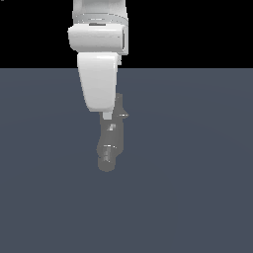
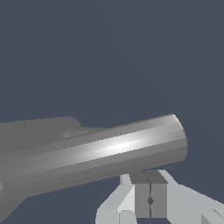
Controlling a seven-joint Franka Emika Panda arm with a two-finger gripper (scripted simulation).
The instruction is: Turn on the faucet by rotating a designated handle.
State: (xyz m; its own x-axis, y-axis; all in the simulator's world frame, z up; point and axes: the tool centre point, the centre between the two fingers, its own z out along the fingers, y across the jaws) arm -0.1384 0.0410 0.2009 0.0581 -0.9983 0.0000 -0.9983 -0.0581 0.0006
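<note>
My arm (image 1: 99, 54) is coming down from above in the exterior view, its white casing covering the upper end of the faucet (image 1: 109, 143). The faucet, a gray glossy lumpy body, is standing on the flat slate-gray floor (image 1: 197, 173) near the middle of the scene, its lower end rounded and catching small white highlights. A short nub is sticking out of the body toward the exterior view's right, just below my arm.

In the wrist view, the handle (image 2: 109, 148) is showing as a smooth gray cylinder with a bright streak along it, crossing most of the picture and ending in a flat round face. It is running back into a darker mass of the faucet (image 2: 30, 129). My gripper (image 2: 150, 199) is sitting right beside the handle's free end, with my 2 fingers (image 2: 141, 199) pressed together so that only a thin seam is showing between them, nothing between the pads. The fingertips are lying just next to the cylinder; I cannot tell whether they are touching it. In the exterior view my fingertips are showing as a small light block just below the white casing, in front of the faucet.
</note>
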